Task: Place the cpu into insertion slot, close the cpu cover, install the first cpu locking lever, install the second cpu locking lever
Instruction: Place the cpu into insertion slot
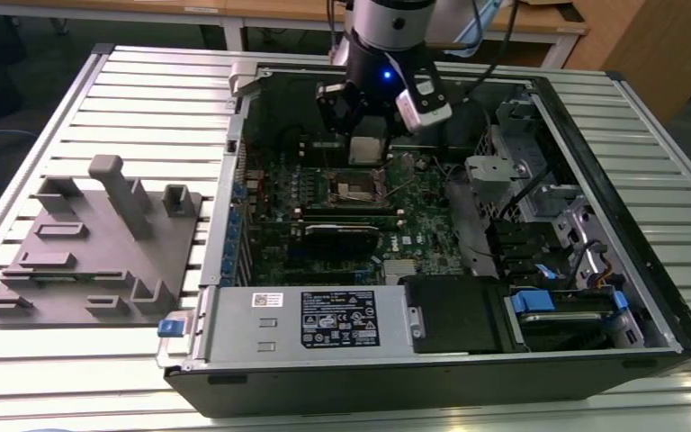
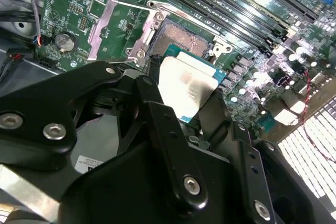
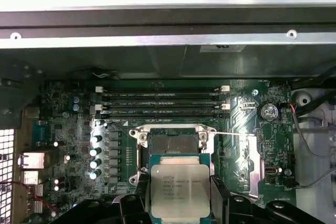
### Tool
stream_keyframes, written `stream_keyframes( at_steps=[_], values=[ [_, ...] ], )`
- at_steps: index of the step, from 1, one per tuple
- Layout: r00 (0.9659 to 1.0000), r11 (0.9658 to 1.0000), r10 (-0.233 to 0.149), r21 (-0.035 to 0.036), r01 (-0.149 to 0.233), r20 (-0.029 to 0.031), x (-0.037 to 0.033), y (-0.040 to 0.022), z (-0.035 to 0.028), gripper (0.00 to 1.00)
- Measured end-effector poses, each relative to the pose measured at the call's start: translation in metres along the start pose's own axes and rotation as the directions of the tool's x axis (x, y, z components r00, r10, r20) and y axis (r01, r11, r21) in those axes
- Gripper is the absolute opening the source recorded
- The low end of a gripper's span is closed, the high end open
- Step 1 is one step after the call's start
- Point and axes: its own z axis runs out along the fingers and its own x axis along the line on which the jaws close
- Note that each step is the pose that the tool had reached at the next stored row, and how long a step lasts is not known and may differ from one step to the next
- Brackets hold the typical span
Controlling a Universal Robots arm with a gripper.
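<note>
Slatted metal surface (image 1: 141, 90) carries an open computer case (image 1: 442, 387). Upper centre of the exterior view: jaws clamped on opposite edges of the cpu (image 1: 366, 149), held clear of the insertion slot (image 1: 355, 187), unseated. Judged light, stiff and thin with a fragile underside: grip by the edges only.

The computer case (image 1: 633, 297) lies on the table (image 1: 141, 99), with a moulded stand (image 1: 94, 243) beside it on the exterior view's left. Inside, the cpu (image 1: 366, 149), gripped by the gripper (image 1: 367, 142), hangs above the motherboard (image 1: 430, 234) close to the insertion slot (image 1: 355, 189). The power supply (image 1: 321, 319) sits at the near end.
</note>
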Motion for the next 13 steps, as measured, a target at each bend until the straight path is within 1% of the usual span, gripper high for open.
stream_keyframes(
  at_steps=[3, 6, 9, 13],
  values=[
    [1.0, 1.0, 0.0, -0.0001, 0.0, 0.0047, 0.0, -0.0003, 0.004, 0.54],
    [1.0, 1.0, -0.001, -0.0002, 0.001, 0.0081, 0.0, -0.0007, 0.0077, 0.54],
    [1.0, 1.0, -0.001, -0.0002, 0.001, 0.0086, 0.0, -0.0008, 0.01, 0.54],
    [1.0, 1.0, -0.001, 0.0, 0.001, 0.0085, 0.0, -0.0009, 0.0101, 0.54]
  ],
)
